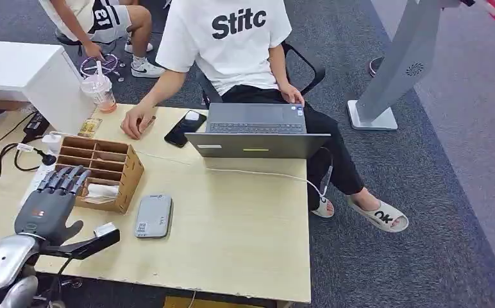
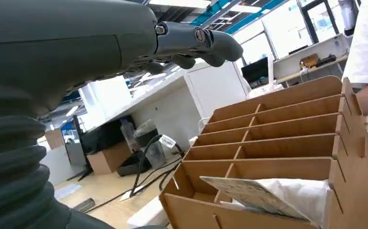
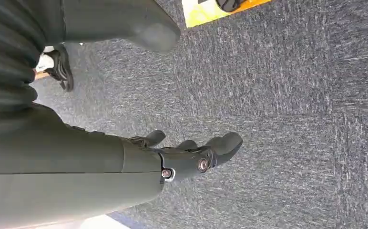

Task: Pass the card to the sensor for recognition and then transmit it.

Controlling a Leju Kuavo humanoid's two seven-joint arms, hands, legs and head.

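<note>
My left hand (image 1: 47,208) hovers over the left part of the pale wooden table (image 1: 245,244), just at the near-left corner of the card rack (image 1: 100,172). Its grey palm faces down and its dark fingers (image 1: 65,178) reach forward side by side, loosely extended, gripping nothing; the thumb (image 1: 72,231) sticks out toward the sensor. From the left wrist I see the same fingers (image 2: 199,43) slightly bent, beside the rack (image 2: 277,138).

The rack is thin, laser-cut brown plywood, boxy, split by flat slats into rows of open compartments with slotted joints at the edges. In its nearest compartment lies the card (image 2: 249,193), a flat pale piece with faint print, resting tilted against something white and crinkled beside it; in the head view it is a whitish patch (image 1: 102,190) in that front slot.

Right of the rack, flat on the table, sits the sensor (image 1: 153,216), a smooth grey slab with rounded corners and a small label. Beyond it stands a grey laptop (image 1: 256,131) with a white cable trailing from it, and a black phone (image 1: 184,128) lies just left of it. A person in a white T-shirt (image 1: 229,38) sits behind the table, one hand resting on it.

My right hand (image 3: 191,155) hangs over speckled blue-grey carpet (image 3: 291,119), fingers gently curled and apart, holding nothing.
</note>
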